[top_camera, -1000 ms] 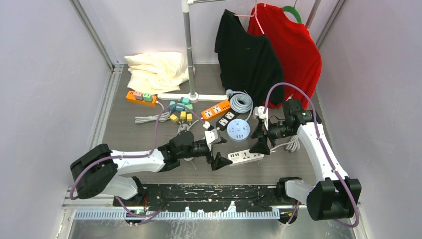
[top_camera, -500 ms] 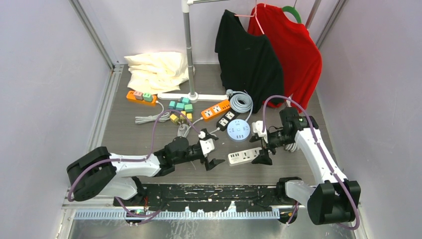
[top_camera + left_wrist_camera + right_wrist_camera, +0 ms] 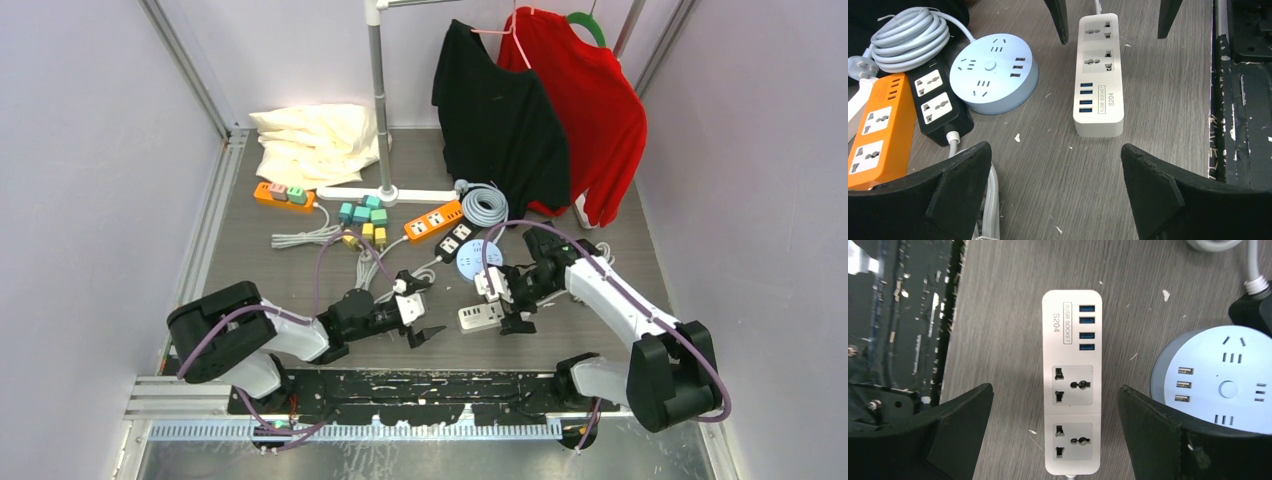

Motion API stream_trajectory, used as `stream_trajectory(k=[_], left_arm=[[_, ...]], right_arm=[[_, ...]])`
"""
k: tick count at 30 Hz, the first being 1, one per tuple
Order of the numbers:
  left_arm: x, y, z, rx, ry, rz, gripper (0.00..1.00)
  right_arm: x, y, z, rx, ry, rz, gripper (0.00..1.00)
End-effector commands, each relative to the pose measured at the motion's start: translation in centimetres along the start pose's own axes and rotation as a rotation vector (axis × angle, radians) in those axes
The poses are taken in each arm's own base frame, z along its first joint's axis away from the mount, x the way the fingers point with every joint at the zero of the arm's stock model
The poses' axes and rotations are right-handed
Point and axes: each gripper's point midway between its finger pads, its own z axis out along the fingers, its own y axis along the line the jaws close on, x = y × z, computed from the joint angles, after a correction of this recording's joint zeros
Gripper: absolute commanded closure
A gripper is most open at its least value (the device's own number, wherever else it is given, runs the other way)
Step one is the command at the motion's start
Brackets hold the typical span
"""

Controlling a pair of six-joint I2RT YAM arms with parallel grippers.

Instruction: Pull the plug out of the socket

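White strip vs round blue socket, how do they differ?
The white strip is a long rectangle; the round blue socket is a disc. The white strip shows four USB ports in one row, the round blue socket three. Both lie flat with every visible outlet unplugged.

White socket [image 3: 1071, 385], blue ports [image 3: 1087, 327]; round hub [image 3: 1220, 385] seemingly pale blue.

Power strips: you have five: white strip [image 3: 480, 317], round blue strip [image 3: 468, 258], black strip [image 3: 455, 240], orange strip [image 3: 433, 220], second orange strip [image 3: 283, 193].
Coiled grey cables [image 3: 485, 207]: you see several.
Hanging shirts: two, black shirt [image 3: 495, 110] and red shirt [image 3: 590, 100].
Coloured cubes [image 3: 361, 214]: teal and yellow, too small for you to count.
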Motion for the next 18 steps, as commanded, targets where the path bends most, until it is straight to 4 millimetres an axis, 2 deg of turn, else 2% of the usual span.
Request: stream_trajectory(k=[1, 9, 18], left_arm=[[-3.8, 1.1, 0.6, -0.038, -0.164, 0.068, 0.01], [-3.6, 0.8, 0.8, -0.023, -0.16, 0.072, 0.01], [-3.7, 0.8, 0.8, -0.019, -0.162, 0.073, 0.01]], right_arm=[[1.3, -2.4, 0.7, 0.092, 0.07, 0.007, 0.02], [2.9, -2.7, 2.1, 0.074, 0.159, 0.034, 0.16], [4.0, -2.1, 3.0, 0.038, 0.215, 0.019, 0.23]])
